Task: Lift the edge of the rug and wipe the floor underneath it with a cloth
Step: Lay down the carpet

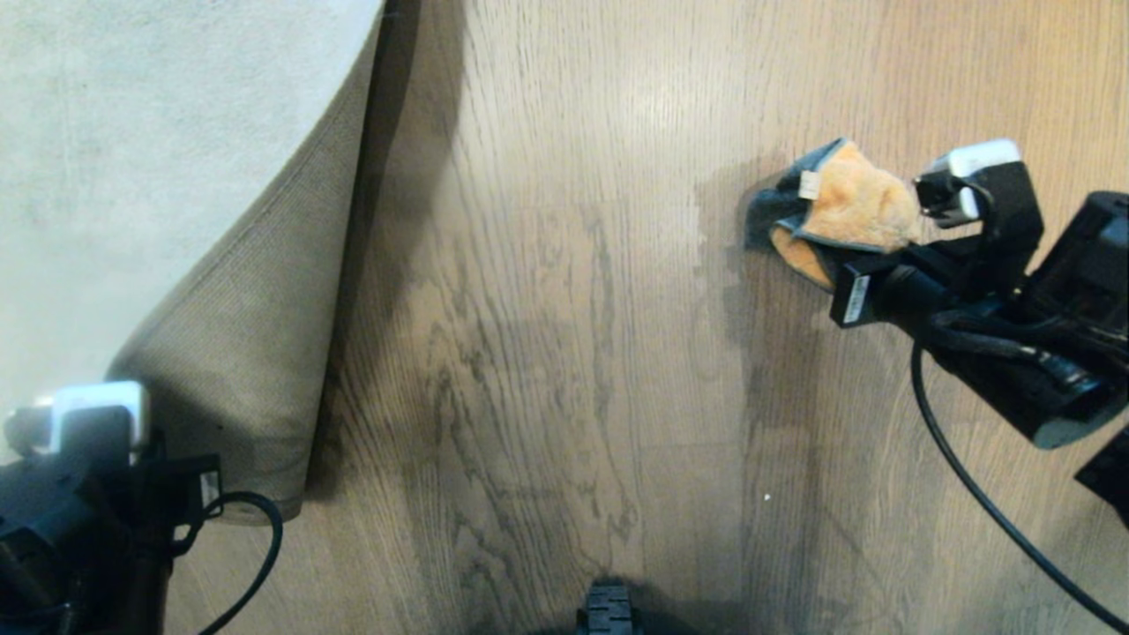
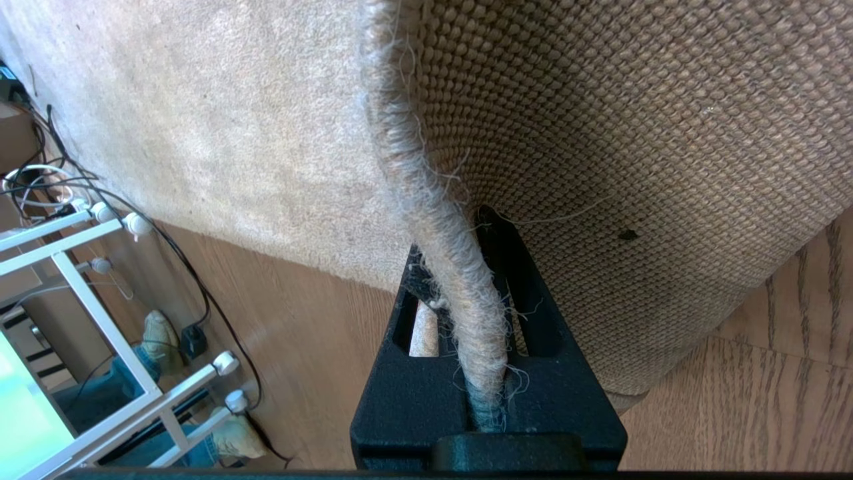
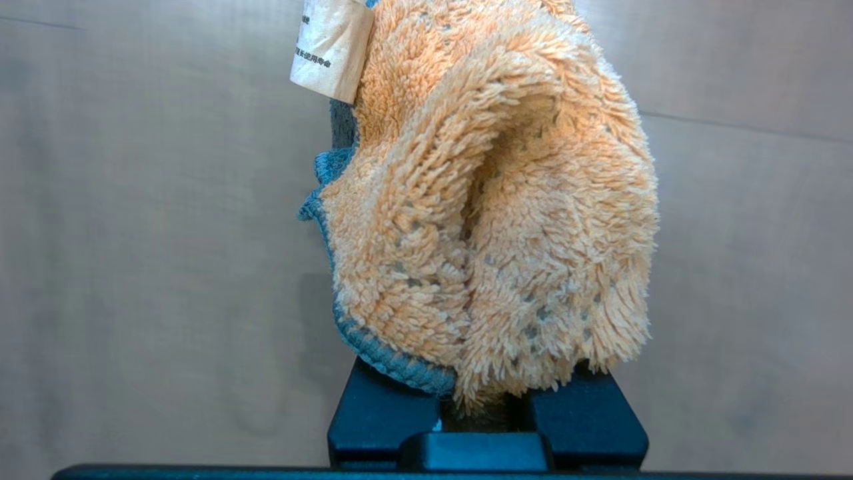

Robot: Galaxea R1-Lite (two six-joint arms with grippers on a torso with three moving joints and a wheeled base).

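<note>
Two grippers share the job on a wood floor (image 1: 564, 353). At the folded-back rug edge (image 1: 256, 353), the left gripper (image 2: 466, 313) has its fingers pinched tight on the fuzzy bound border, holding the tan backing up and over the grey pile. The rug looks thick, floppy and fairly heavy, so that bound border seems the soundest place to grip it. Well to the right of the rug edge, the right gripper (image 1: 869, 251) reaches in from the side, its fingers clamped narrowly on a bunched orange cloth (image 1: 851, 212) that touches or nearly touches bare planks. Soft and light, the cloth should drag easily.
</note>
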